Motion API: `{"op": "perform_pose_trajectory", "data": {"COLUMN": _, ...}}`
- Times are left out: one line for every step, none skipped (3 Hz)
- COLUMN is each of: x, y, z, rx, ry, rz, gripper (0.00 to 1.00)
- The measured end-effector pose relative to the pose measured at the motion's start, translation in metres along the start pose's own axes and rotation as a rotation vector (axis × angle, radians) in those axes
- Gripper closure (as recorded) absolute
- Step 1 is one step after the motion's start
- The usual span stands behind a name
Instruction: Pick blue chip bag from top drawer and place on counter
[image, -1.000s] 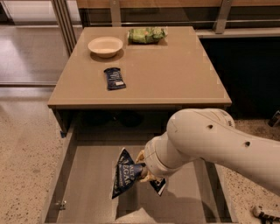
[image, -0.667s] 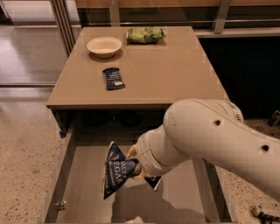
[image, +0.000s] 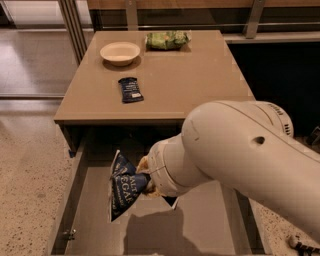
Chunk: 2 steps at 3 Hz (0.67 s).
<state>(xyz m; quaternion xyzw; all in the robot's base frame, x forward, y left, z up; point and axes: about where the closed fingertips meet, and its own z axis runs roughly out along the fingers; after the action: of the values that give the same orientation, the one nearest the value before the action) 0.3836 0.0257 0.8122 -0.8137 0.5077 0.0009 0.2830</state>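
The blue chip bag (image: 124, 189), dark navy with white lettering, hangs tilted above the floor of the open top drawer (image: 200, 225) and casts a shadow on it. My gripper (image: 145, 177) sits at the end of the big white arm, mostly hidden behind the wrist, and is shut on the bag's middle. The bag is held over the left middle of the drawer, below the front edge of the tan counter (image: 190, 80).
On the counter lie a small dark-blue bar wrapper (image: 131, 90), a cream bowl (image: 120, 52) and a green chip bag (image: 167, 40) at the back. The white arm covers the drawer's right half. Speckled floor lies to the left.
The arm has swung up and left, closer to the camera. The blue chip bag has moved left with it and risen off the drawer floor.
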Motion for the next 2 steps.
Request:
{"op": "perform_pose_trajectory", "data": {"x": -0.0059, "y": -0.0196, "z": -0.0192, "rx": 0.063, "ry": 0.028, "rz": -0.024, "gripper": 1.0}}
{"op": "perform_pose_trajectory", "data": {"x": -0.0059, "y": -0.0196, "z": -0.0192, "rx": 0.063, "ry": 0.028, "rz": -0.024, "gripper": 1.0}}
